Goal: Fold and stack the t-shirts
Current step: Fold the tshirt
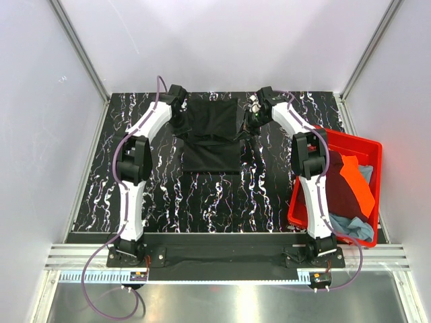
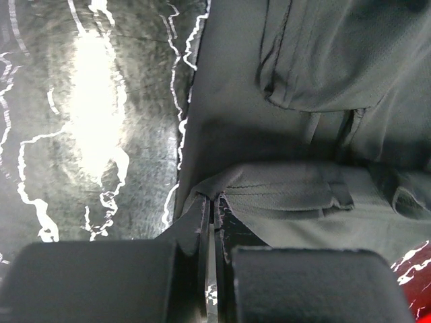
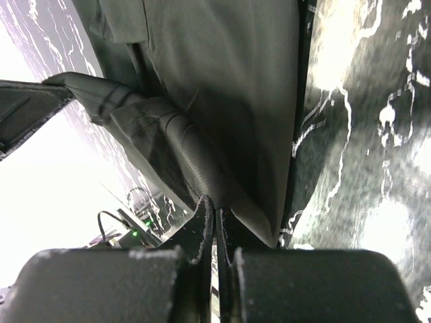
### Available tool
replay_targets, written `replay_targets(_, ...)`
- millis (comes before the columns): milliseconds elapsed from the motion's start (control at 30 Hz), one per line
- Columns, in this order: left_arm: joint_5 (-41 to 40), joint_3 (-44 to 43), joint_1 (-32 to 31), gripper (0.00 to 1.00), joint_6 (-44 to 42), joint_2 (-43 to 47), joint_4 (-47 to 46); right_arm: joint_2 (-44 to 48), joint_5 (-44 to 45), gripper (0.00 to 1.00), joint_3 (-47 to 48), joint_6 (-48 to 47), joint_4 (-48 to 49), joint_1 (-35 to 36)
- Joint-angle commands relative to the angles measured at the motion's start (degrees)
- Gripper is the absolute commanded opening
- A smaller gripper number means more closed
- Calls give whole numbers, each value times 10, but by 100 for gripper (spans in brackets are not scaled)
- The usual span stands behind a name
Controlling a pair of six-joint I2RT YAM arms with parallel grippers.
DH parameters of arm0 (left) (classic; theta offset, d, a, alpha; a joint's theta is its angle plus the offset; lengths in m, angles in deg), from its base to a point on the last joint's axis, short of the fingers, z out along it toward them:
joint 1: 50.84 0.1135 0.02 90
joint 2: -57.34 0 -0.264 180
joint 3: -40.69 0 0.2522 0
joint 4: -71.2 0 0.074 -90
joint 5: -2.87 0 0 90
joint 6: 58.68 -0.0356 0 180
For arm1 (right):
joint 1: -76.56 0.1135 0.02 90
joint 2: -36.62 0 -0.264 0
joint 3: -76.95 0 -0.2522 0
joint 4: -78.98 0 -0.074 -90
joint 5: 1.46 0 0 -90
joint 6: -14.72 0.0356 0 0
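You have one black t-shirt (image 1: 212,134) out on the marbled black table (image 1: 269,195), lying at the far middle between the two arms. It is spread mostly flat, with creases running across its middle. At its right edge the cloth is drawn up off the table into a rolled ridge.

Three more shirts sit heaped in the one red bin (image 1: 357,140) at the right edge of the table: a dark maroon t-shirt (image 1: 343,192), a bright orange t-shirt (image 1: 357,182) draped over it, and a grey-blue t-shirt (image 1: 353,225) at the near end.

Your left gripper (image 2: 210,215) is clamped on the black shirt's left edge, its jaws nearly touching with only a thin layer of cloth between them. Your right gripper (image 3: 214,219) is pinched just as tightly on the raised fold at the shirt's right side.
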Motion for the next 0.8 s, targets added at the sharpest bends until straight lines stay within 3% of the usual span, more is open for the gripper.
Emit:
replay_targets(0,21,-34,4,0,-11,-3,-29,-18,-32,0,51,-15,1,-6)
replay_targets(200,26,-66,5,1,-11,-28,-37,-54,-44,0,102,-8,5,-7)
replay_targets(300,25,-81,7,7,-13,-43,-44,-83,-53,3,138,7,15,-10)
replay_targets(333,26,-89,9,10,-15,-49,-45,-90,-56,7,150,11,20,-12)
replay_targets(367,26,-99,10,21,-16,-61,-45,-108,-60,11,164,23,23,-13)
replay_targets(433,16,-134,14,32,-16,-73,-35,-126,-61,27,208,40,32,-17)
replay_targets(467,-2,-146,15,47,-16,-81,-29,-140,-61,33,222,66,40,-19)
replay_targets(600,-61,-178,20,69,-12,-45,-1,-137,-54,55,275,126,55,-41)
replay_targets(733,-87,-112,20,72,-38,44,-8,-92,-32,60,249,95,-5,-50)
replay_targets(767,-79,-57,20,72,-52,61,-12,-72,-10,61,243,61,-27,-51)
